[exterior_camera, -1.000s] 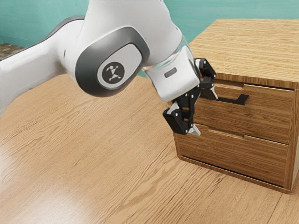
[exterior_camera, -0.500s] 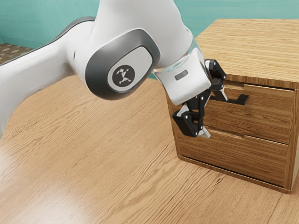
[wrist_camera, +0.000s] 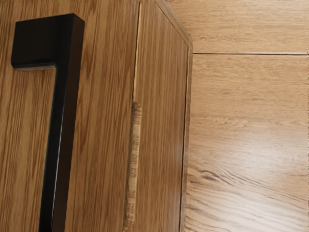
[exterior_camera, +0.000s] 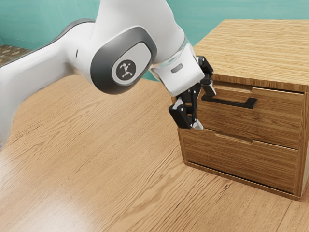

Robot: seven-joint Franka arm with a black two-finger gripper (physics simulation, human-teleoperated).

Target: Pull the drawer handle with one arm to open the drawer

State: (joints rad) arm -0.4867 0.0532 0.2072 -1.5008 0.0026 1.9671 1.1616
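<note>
gripper [exterior_camera: 203, 109]: its 2 black fingers are spread wide and pinch nothing. The upper one sits at the end of the handle nearer the arm, and the lower one hangs by the cabinet's [exterior_camera: 260, 43] front corner, about level with the seam between the 2 drawers.
handle [exterior_camera: 231, 102]: a black bar across the upper drawer's front. In the wrist view the handle [wrist_camera: 57, 145] stands off the wood on a short leg.
upper drawer [exterior_camera: 275, 118]: looks shut to me, its front level with the lower drawer [exterior_camera: 241, 157].
step in hand: lining up on the bar, I'd say, with no grip yet.
how to do it well: slide along toward the bar's middle, put 1 finger above and 1 below, push in until the bar sits deep between them, then clamp firmly before pulling.
pull: straight out from the drawer front and level, since an angled tug would likely bind it.
risk: a grip at the very end, by the leg, could slip off.
</note>
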